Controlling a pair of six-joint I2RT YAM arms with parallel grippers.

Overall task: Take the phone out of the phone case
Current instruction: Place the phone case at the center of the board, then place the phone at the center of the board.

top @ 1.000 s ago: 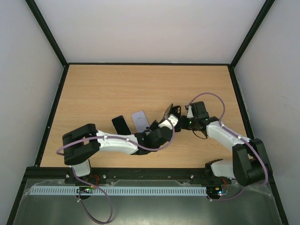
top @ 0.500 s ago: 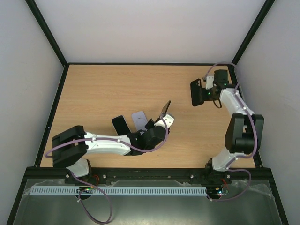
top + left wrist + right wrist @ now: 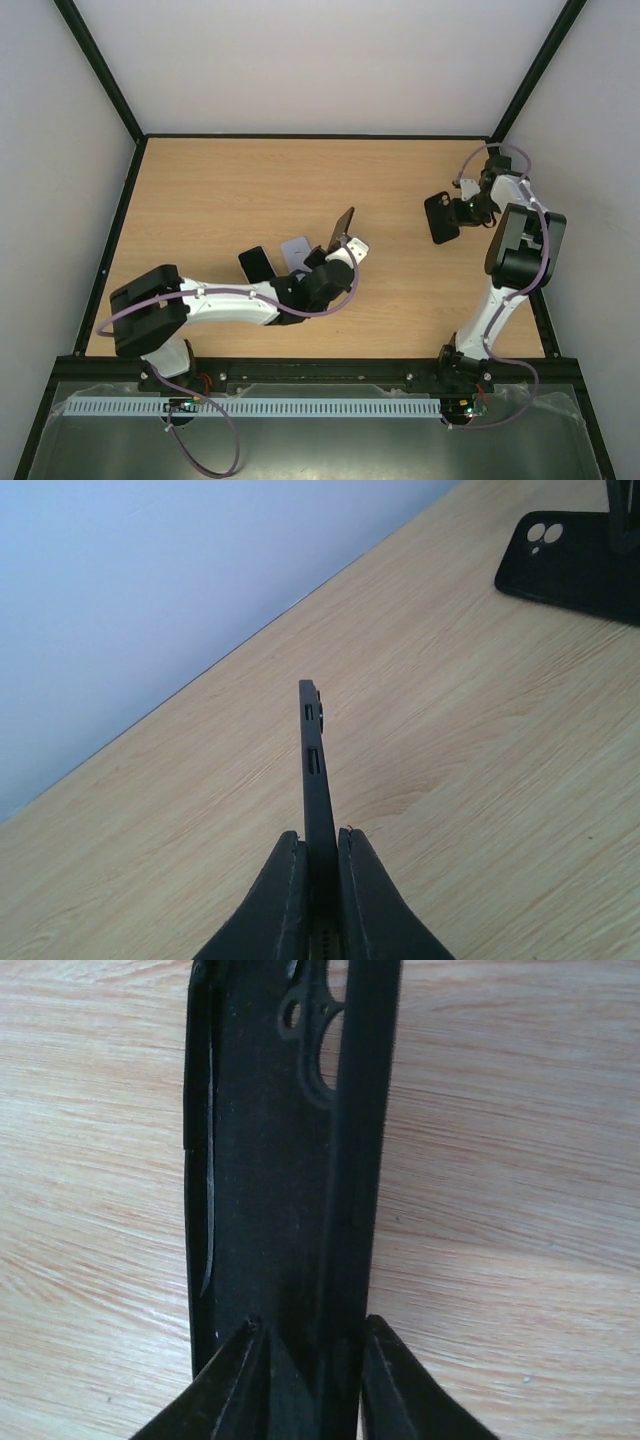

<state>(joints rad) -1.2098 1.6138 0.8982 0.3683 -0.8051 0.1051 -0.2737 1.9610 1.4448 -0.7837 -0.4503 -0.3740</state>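
**Desk:** Where is the phone?

**Me:** It's in my left gripper (image 3: 318, 834), which is pinched narrow on its lower end. The phone (image 3: 316, 770) stands edge-on up the middle of the left wrist view with its side buttons (image 3: 312, 760) showing. In the overhead view it sits at centre frame, tilted and lifted off the table (image 3: 220, 190).

**Desk:** And the case?

**Me:** My right gripper (image 3: 312, 1325) is letting go of the case (image 3: 260, 1160). That puts it at the right middle of the overhead frame, well apart from the phone. I cannot tell whether its far end touches the wood.

**Desk:** Is anything in it?

**Me:** It looks empty to me. In the right wrist view wood grain shows through the camera cut-out (image 3: 322, 1060) near the top, and below that I see only the bare inner back. One side wall hides part of the inside, so that is a judgement.

**Desk:** So which step are you on?

**Me:** I judge the two are parted, and what remains is setting the phone down. I'd lower the phone slowly until a long edge meets the wood, lay it flat, and only then open. The pinch is on a short end, so a quick swing could lever the phone loose.

**Me:** A dark slab (image 3: 257, 266) and a pale grey slab (image 3: 298, 255) lie just left of the phone in the overhead view. I'd aim for bare wood to their right.
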